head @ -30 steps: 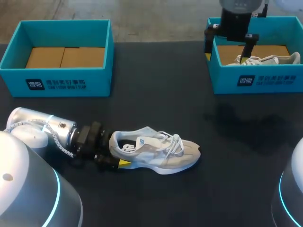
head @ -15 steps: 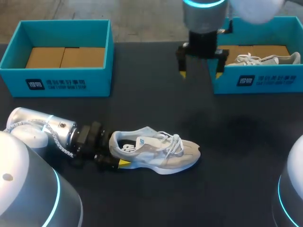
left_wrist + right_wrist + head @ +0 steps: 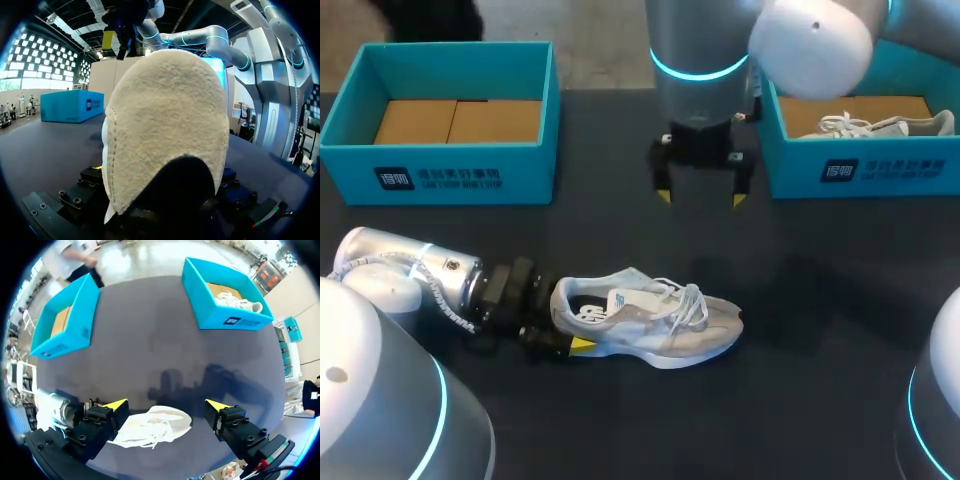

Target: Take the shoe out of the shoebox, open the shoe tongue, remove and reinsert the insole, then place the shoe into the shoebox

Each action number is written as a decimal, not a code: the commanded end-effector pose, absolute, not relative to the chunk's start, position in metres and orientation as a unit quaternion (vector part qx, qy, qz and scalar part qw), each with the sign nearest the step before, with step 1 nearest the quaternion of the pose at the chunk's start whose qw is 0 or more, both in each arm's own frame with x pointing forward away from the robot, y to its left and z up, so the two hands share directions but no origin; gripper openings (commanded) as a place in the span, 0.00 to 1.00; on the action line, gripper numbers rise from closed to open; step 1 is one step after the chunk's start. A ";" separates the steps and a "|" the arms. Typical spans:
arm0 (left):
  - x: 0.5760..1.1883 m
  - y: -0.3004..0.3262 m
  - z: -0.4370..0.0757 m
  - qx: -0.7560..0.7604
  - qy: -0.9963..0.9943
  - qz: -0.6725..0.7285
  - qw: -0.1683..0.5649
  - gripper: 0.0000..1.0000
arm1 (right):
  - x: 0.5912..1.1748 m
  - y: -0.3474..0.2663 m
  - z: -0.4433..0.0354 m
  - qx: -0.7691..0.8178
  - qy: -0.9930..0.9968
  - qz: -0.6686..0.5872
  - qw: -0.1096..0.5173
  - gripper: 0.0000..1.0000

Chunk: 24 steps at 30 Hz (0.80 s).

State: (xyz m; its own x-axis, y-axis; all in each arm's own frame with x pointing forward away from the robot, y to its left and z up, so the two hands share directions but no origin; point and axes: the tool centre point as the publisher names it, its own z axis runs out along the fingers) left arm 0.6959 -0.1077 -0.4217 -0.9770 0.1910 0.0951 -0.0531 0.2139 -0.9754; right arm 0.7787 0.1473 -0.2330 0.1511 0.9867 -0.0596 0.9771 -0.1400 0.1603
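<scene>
left shoebox (image 3: 525, 172) front: white print we cannot read
right shoebox (image 3: 930, 172) front: white print, too small for us

Dark matte tbl (image 3: 600, 200), soft shadows

L gripper (image 3: 563, 328) clamps shoe (image 3: 660, 325) heel; R gripper (image 3: 701, 197) spread wide over table (image 3: 810, 400).

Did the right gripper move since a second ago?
Yes. The right gripper left the right shoebox, moving left over the table, nearer the shoe.
</scene>
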 end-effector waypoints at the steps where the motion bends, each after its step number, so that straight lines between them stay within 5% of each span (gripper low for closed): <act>1: 0.697 -0.107 -0.423 -0.045 -0.773 0.625 0.098 0.00 | 0.775 0.162 -0.236 0.749 0.657 0.034 0.077 1.00; 24: 0.697 -0.107 -0.423 -0.045 -0.773 0.625 0.098 0.00 | 0.766 0.191 -0.249 0.746 0.660 0.001 0.087 1.00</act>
State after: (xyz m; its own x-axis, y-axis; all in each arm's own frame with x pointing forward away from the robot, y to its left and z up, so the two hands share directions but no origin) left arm 0.6960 -0.1075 -0.4217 -0.9770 0.1909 0.0951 -0.0532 0.2140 -0.9754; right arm 0.7630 0.1647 -0.2477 0.1211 0.9919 -0.0372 0.9837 -0.1149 0.1384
